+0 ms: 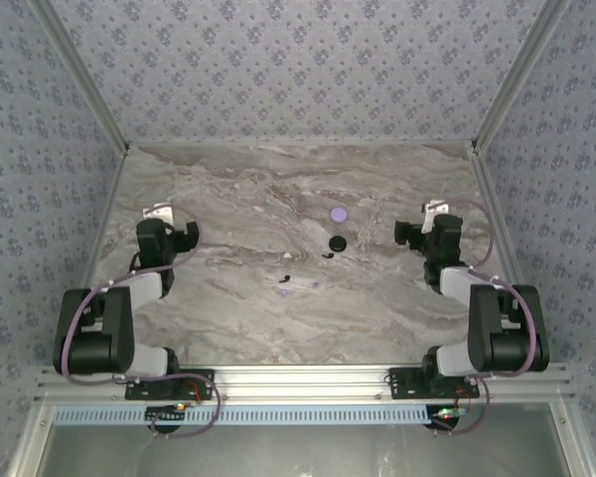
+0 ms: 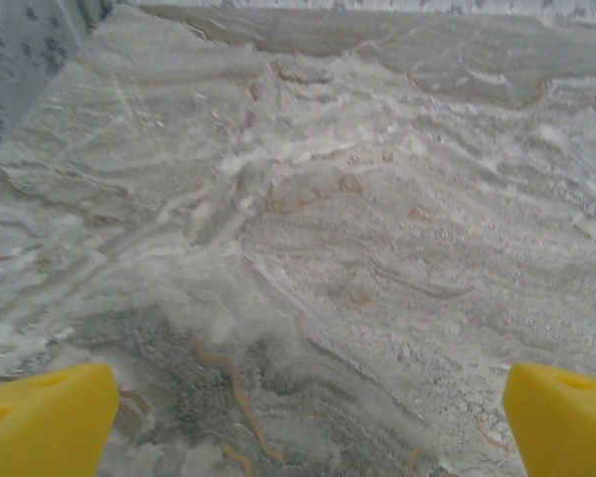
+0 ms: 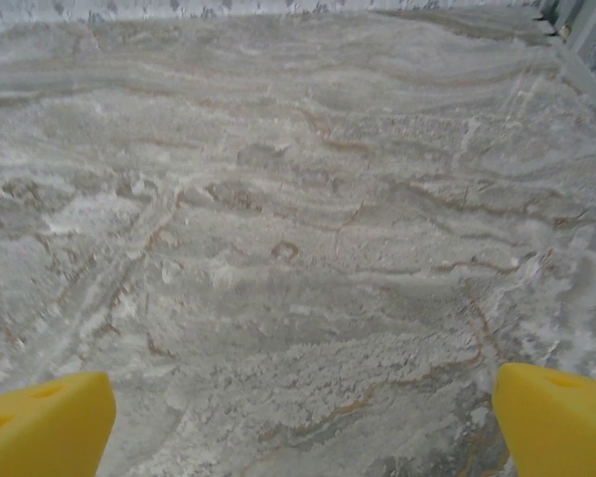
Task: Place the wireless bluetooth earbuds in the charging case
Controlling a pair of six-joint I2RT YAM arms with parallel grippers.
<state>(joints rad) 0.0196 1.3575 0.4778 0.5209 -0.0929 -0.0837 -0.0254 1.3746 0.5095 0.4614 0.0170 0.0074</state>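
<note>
Robot lab test cell, not a home or shop: a marble-print tabletop (image 1: 238,189) is boxed in by an aluminium extrusion frame (image 1: 308,380), with blue-grey floral-patterned panels (image 1: 298,60) as back and side walls. Two black-and-grey robot arms, the left arm (image 1: 99,333) and the right arm (image 1: 507,328), are bolted on black base plates (image 1: 169,386) at the front rail. Loose cables (image 1: 68,338) loop over the arms, a slotted cable duct (image 1: 278,414) runs below the rail, and small lit electronics (image 1: 453,410) sit beside it
</note>
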